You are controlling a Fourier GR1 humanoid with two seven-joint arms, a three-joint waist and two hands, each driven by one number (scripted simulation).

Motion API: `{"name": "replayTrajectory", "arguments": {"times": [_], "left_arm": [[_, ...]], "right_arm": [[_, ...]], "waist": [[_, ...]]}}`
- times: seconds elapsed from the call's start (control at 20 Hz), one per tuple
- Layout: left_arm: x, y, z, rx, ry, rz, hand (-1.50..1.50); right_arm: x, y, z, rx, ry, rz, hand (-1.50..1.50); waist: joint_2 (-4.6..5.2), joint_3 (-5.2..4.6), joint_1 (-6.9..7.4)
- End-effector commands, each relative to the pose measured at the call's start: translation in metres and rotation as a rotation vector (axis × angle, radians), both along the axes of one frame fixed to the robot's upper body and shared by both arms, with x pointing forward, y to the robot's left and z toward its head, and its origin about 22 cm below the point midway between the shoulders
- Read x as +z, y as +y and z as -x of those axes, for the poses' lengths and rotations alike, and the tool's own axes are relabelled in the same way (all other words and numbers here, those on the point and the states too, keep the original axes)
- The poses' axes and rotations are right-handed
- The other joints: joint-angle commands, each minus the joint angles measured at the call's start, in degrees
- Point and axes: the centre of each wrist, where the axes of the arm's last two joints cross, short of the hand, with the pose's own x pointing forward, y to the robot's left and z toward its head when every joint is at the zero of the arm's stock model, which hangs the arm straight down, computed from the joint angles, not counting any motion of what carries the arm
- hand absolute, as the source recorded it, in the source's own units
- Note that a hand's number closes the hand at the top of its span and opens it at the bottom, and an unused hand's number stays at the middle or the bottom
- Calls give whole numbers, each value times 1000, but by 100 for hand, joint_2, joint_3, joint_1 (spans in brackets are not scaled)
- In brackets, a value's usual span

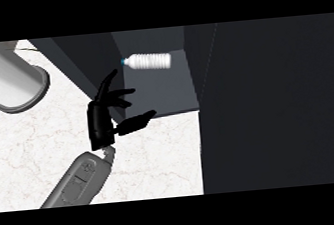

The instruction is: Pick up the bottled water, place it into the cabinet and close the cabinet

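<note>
Marbled tabletop (159,155) with a dark cabinet (273,100) at right. The bottled water (149,61) lies on its side inside the cabinet. The left hand (103,115), fingers (108,82) released, hovers just below it, holding nothing.

White marble counter (152,161) with a grey cylinder (8,80) at left

Pale marbled counter top (25,147) evenly and brightly lit, dark grey open cabinet (161,92) left dim inside, white ribbed plastic water bottle (149,61) picked out brightly against it, right side lost in near-black shadow.
</note>
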Motion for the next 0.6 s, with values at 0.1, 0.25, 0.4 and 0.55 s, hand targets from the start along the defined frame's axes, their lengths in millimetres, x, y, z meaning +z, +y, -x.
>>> {"name": "replayTrajectory", "arguments": {"times": [0.1,0.25,0.4,0.55], "left_arm": [[49,5,-58,-58,28,146,-150],[59,-1,-55,-123,-32,211,-150],[62,-5,-50,-194,-53,297,-150],[63,-10,-52,-278,-86,335,-150]], "right_arm": [[4,-2,3,-30,-13,-4,-150],[3,2,1,-12,-19,-3,-150],[3,-2,10,-12,-7,9,-150],[5,-7,5,-52,-4,22,-150]], "waist": [[180,-98,-99],[184,-103,-43],[129,-97,32],[116,-88,151]]}}
